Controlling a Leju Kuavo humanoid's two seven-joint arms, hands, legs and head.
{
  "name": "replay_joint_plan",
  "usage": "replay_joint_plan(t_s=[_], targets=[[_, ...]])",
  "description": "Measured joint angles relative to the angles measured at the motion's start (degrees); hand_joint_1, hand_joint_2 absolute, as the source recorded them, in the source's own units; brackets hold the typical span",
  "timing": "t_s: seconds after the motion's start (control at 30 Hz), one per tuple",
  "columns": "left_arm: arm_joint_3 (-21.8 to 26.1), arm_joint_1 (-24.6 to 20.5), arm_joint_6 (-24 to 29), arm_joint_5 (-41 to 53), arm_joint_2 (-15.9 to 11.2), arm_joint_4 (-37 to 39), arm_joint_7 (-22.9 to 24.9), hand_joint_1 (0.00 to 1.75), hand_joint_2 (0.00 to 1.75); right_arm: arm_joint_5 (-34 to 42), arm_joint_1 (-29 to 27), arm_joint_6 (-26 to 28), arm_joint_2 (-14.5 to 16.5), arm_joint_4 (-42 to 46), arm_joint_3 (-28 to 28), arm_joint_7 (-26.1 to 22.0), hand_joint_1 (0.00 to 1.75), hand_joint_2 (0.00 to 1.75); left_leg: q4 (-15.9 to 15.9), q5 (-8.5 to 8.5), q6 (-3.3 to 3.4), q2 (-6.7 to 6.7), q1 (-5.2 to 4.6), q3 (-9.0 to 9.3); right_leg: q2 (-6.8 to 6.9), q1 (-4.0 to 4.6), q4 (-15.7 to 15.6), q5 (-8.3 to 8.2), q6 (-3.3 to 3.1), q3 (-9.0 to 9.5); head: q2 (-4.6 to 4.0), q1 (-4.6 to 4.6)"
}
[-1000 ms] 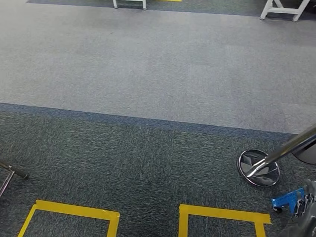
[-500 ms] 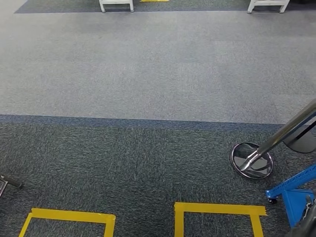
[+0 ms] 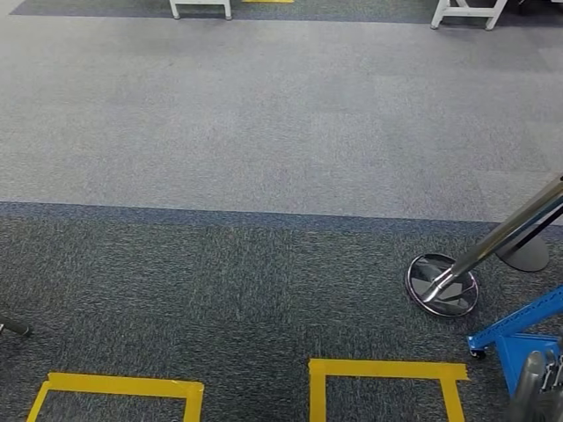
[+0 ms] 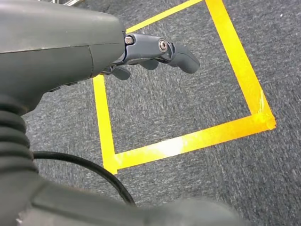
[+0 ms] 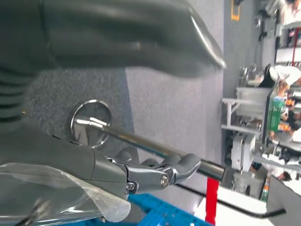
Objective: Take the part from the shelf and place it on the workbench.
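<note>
Grey carpet (image 3: 266, 114) underfoot, yellow tape square (image 3: 385, 387) at six o'clock (standing mark, probably); left hand (image 4: 156, 52) and right hand (image 5: 156, 172) hang empty, fingers loosely apart.

Grey carpet (image 3: 266, 132) covers the floor, darker in the near band. 2 yellow tape squares (image 3: 385, 378) lie on the dark band; one sits just below the left hand's fingers in the left wrist view. A chrome post (image 3: 504, 236) leans from a round base (image 3: 442, 286), passing just behind the right hand. A blue frame (image 3: 515, 338) stands near that base. White table legs (image 3: 199, 9) stand far off.
</note>
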State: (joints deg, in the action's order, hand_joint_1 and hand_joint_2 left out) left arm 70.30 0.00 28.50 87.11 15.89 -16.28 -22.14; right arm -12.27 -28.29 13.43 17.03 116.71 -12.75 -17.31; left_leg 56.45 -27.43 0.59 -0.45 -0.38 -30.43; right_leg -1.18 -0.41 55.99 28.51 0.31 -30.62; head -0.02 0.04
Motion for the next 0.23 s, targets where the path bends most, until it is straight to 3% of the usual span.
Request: replay_joint_plan(t_s=[0.1, 0.23], targets=[[0.57, -0.02, -0.14, 0.16, 0.04, -0.02, 0.03, 0.00, 1.75, -0.16, -0.04, 0.76, -0.01, -0.07, 0.53, 0.40, 0.00, 1.75, 0.10, 0.02, 0.15, 0.02, -0.14, -0.07, -0.06, -0.14, -0.10, -0.32, 0.56, -0.01, 0.00, 0.03], [0.84, -0.02, -0.23, 0.40, 0.04, -0.03, 0.30, 0.00, 1.75, 0.53, -0.03, 1.00, -0.03, -0.10, 0.94, 0.76, 0.00, 1.75, 0.19, -0.02, 0.31, 0.01, -0.23, -0.08, -0.05, -0.20, -0.12, -0.36, 0.79, 0.15, 0.00, 0.01]])
